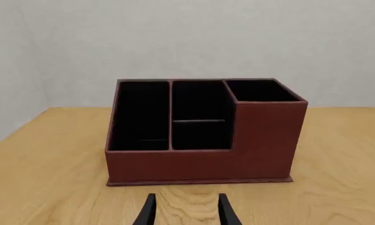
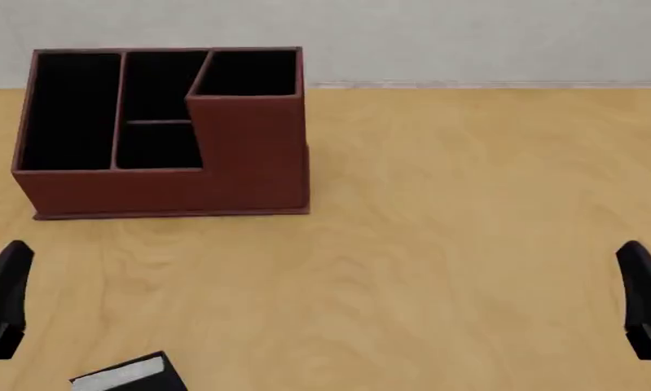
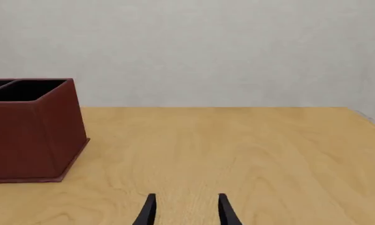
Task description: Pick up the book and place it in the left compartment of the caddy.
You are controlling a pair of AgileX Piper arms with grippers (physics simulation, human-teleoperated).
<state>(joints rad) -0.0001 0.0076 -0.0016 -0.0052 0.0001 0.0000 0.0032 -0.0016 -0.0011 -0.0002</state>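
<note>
Now book (image 2: 129,374) lies at near table edge, well apart from caddy (image 2: 162,191); both hands (image 1: 186,212) (image 3: 186,212) released, empty.

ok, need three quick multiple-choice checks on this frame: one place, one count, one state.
1. Where is the small black-covered book?
A. near table edge, by the left claw
B. inside the organizer
C. by the right claw

2. How many compartments has the reddish-brown leather-look caddy?
A. two
B. four
C. six

3. The long left compartment is:
A. holding the book
B. empty
C. lidded

Key: 1 A, the front view shows it low, near the left claw; 2 B, four black slots show; 3 B, only black lining shows.
</note>
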